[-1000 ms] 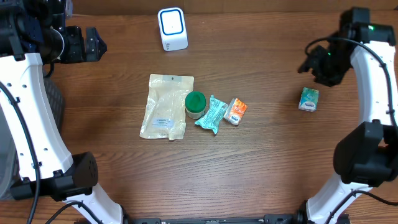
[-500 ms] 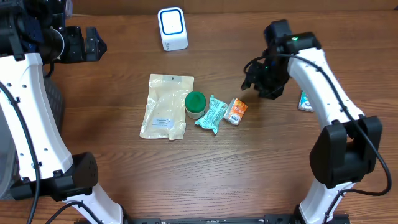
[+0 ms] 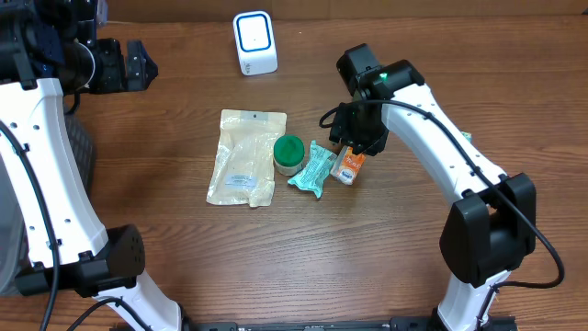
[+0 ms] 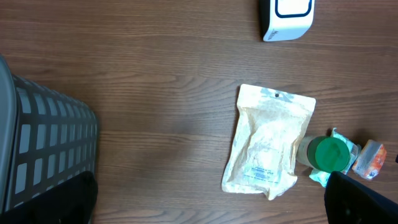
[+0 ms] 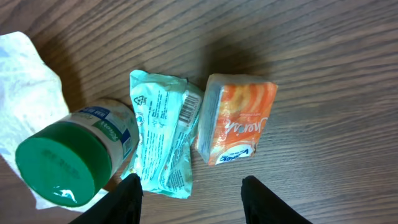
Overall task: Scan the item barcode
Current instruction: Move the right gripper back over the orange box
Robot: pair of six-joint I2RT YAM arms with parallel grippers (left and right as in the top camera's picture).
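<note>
Several items lie mid-table: a beige pouch (image 3: 244,157), a green-lidded jar (image 3: 288,154), a teal packet (image 3: 312,169) with a printed barcode (image 5: 188,107), and a small orange box (image 3: 348,165). A white scanner (image 3: 254,42) stands at the back. My right gripper (image 3: 356,140) hovers just above the orange box (image 5: 236,118) and teal packet (image 5: 163,140). It is open, with nothing between its fingers (image 5: 127,202). My left gripper (image 3: 138,64) stays open at the far back left, well away from the items.
A grey mesh basket (image 4: 43,149) sits on the table's left side, below the left arm. In the left wrist view the pouch (image 4: 267,146), the jar (image 4: 329,154) and the scanner (image 4: 286,17) all show to the right.
My right arm swung from the far right, where a teal box lay, across to the middle cluster and now hangs over the orange box. The left arm has not moved.
</note>
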